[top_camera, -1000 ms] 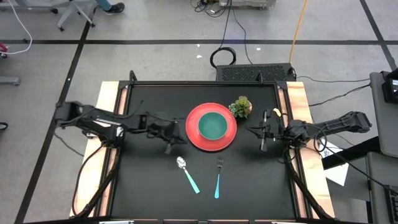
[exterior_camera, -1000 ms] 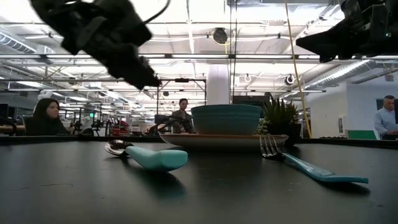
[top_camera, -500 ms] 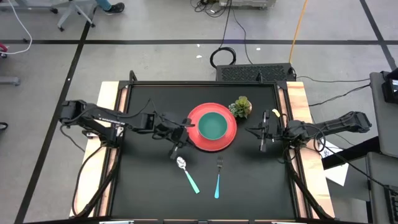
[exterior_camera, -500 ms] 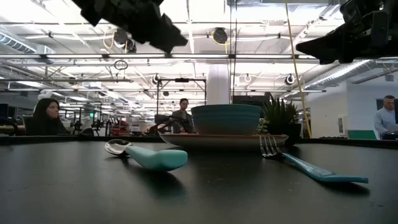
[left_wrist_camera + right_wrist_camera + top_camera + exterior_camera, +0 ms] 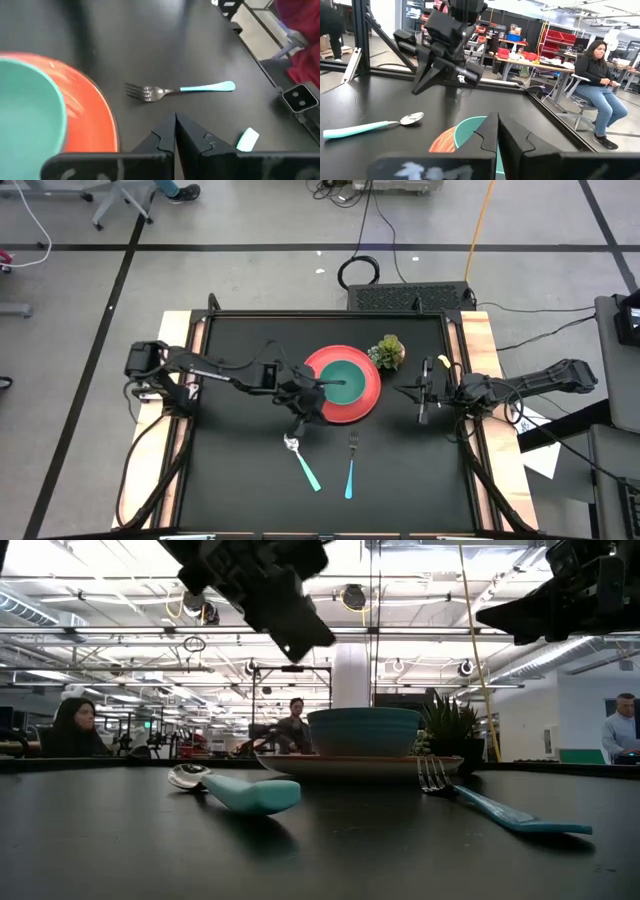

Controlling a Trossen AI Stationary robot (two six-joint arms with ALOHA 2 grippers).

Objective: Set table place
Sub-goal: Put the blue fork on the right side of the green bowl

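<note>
The red plate (image 5: 371, 398) lies flat at the table's middle, and a teal bowl (image 5: 342, 382) stands on it. My left gripper (image 5: 312, 402) hangs shut above the table at the plate's near-left rim, slanting down toward the right. In the left wrist view its shut fingers (image 5: 175, 125) sit beside the plate (image 5: 95, 120), with the fork (image 5: 175, 90) beyond them. It holds nothing. My right gripper (image 5: 421, 396) waits shut and empty, level, near the table's right edge, clear of the plate.
A teal-handled spoon (image 5: 301, 461) and fork (image 5: 350, 466) lie on the table near the plate's near side. A small potted plant (image 5: 387, 352) stands at the plate's far right. Pale wooden strips (image 5: 170, 380) run along both short sides.
My left gripper has moved toward the table's right edge, from well left of the plate to its near-left rim. It has risen a little, tipped further downward and stayed shut. The plate, bowl, spoon and fork have not moved.
</note>
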